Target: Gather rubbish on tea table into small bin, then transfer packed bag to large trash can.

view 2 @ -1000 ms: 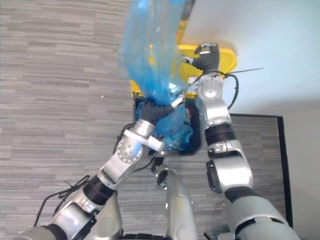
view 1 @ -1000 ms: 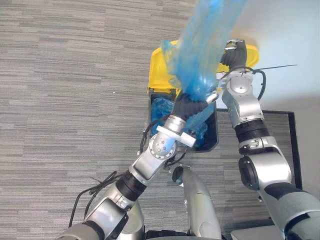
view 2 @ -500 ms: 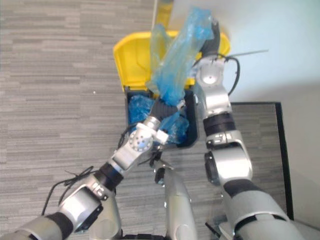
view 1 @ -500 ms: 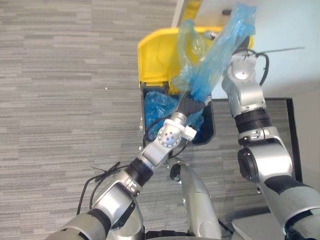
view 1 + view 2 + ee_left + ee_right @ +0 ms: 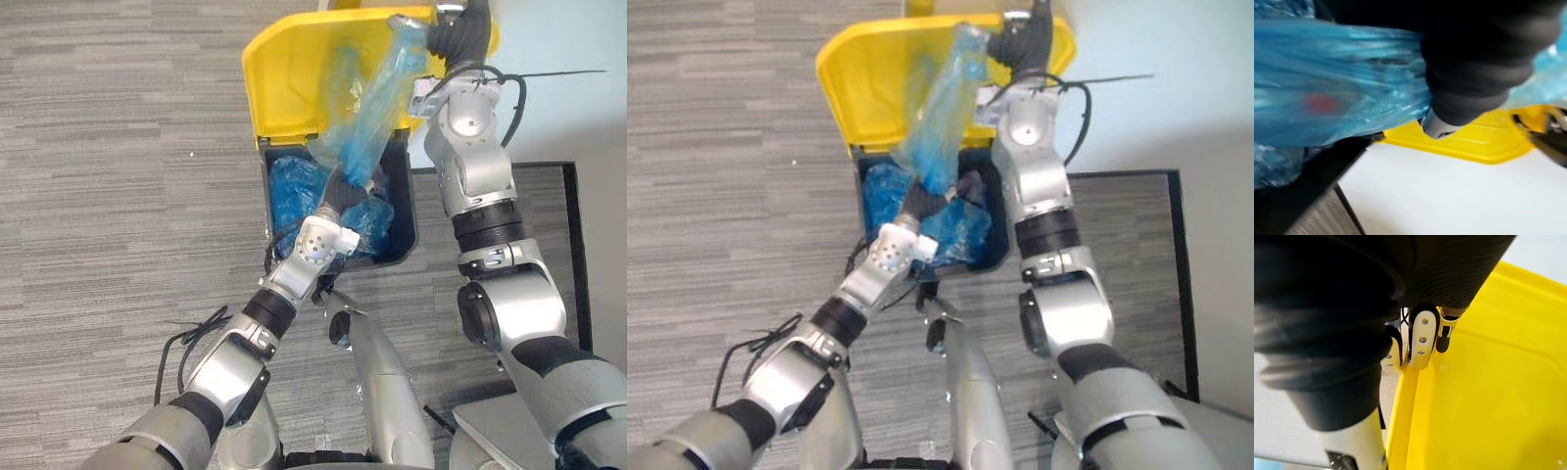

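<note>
Several blue bags fill the black can; left hand grips another bag, right hand holds yellow lid.

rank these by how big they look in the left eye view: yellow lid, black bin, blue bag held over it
1. yellow lid, largest, though it is raised nearer the camera
2. black bin
3. blue bag, smallest, a narrow strip

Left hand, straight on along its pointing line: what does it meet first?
The blue bag, right ahead of the left hand. Beyond it, probably the yellow lid, though depth is unclear.
</note>
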